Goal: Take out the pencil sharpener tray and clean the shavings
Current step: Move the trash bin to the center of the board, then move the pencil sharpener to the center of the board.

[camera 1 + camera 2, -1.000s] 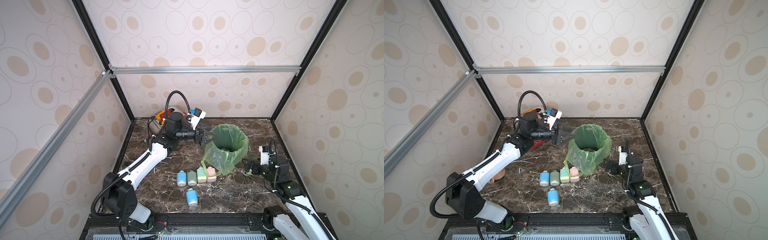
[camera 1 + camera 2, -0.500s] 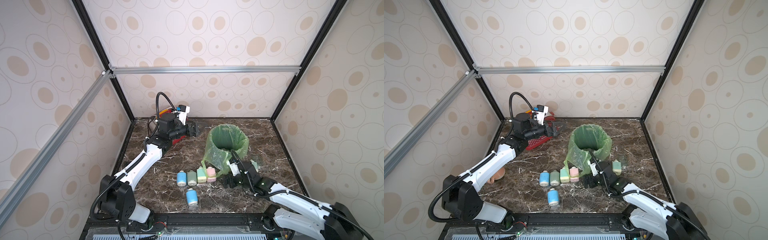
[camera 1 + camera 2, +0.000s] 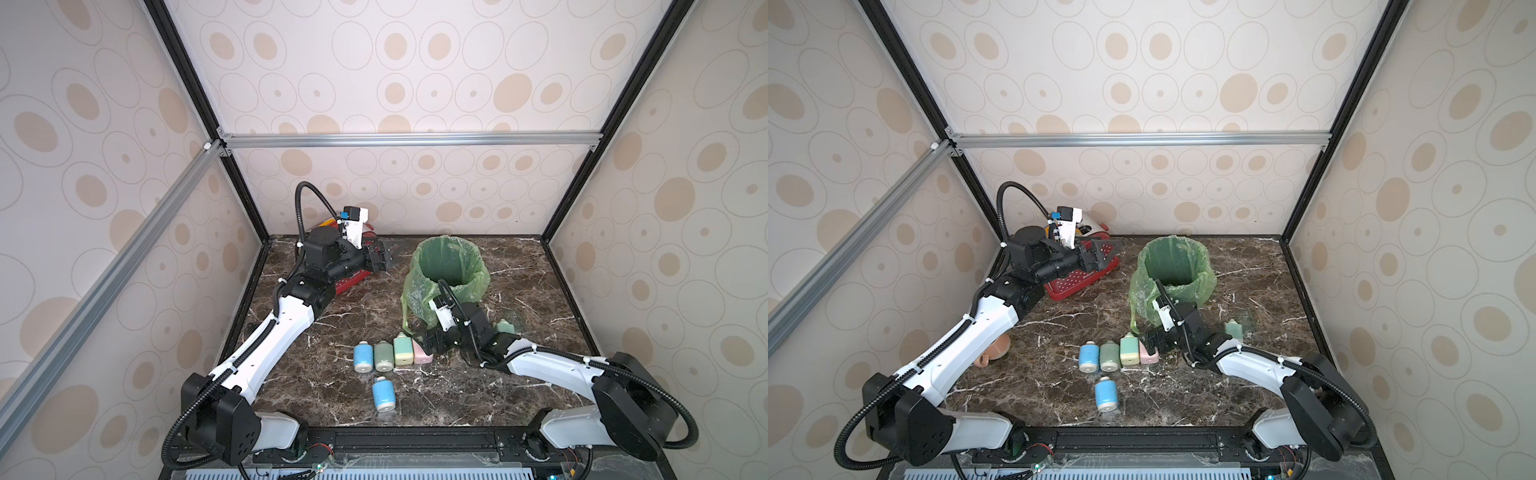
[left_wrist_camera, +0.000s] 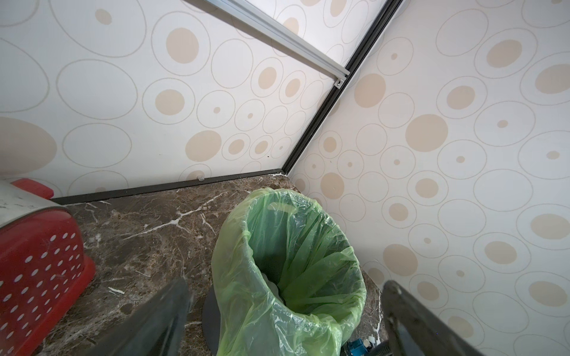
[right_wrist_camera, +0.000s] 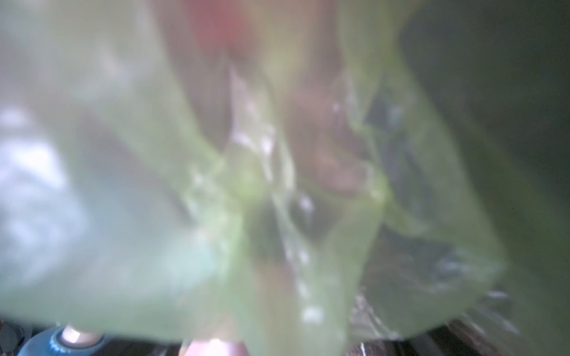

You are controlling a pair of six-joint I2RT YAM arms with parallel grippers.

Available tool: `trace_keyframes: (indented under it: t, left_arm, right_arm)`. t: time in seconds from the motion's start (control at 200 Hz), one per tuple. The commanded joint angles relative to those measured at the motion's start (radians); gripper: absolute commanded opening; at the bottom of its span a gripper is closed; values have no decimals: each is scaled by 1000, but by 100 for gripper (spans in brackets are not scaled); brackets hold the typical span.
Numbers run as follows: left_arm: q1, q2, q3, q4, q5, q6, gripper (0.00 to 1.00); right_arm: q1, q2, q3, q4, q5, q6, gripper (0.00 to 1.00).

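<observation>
The right gripper (image 3: 429, 341) sits low, right at the pink sharpener (image 3: 423, 356) at the end of the row of sharpeners (image 3: 384, 353). It is so close to the loose green bag (image 3: 415, 297) that it could snag the bag or knock the little sharpeners over, and I cannot tell if its jaws are apart or together, or if the tray is in. The right arm (image 3: 552, 365) reaches in low and bent, while the left arm (image 3: 286, 324) stretches to the back with the left gripper (image 3: 380, 261) above the red basket (image 3: 353, 282), fingers (image 4: 160, 320) wide apart, holding nothing.
</observation>
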Motion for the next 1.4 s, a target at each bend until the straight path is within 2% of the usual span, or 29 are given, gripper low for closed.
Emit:
trace_keyframes:
  t: [0.0,0.185,0.411,0.741,1.237,1.397]
  left_arm:
    - [4,10,-2,45,10,-20,99]
    - [6,34,-1,69,25,-35,99]
    - [5,25,-9,66,22,-28,99]
    - [5,25,-13,54,17,-17,99]
    - [6,14,-36,69,11,-16,99]
    - [5,22,-38,76,13,-19,99]
  right_arm:
    - [72,-79,-22,-59,111,13,96]
    - [217,-148,-44,-131,371,55,97]
    - [247,-78,-6,-185,506,102,97]
    - [247,-39,31,-195,445,70,96]
    - [253,-102,33,-317,376,146,96]
    - [252,-57,63,-326,363,141,96]
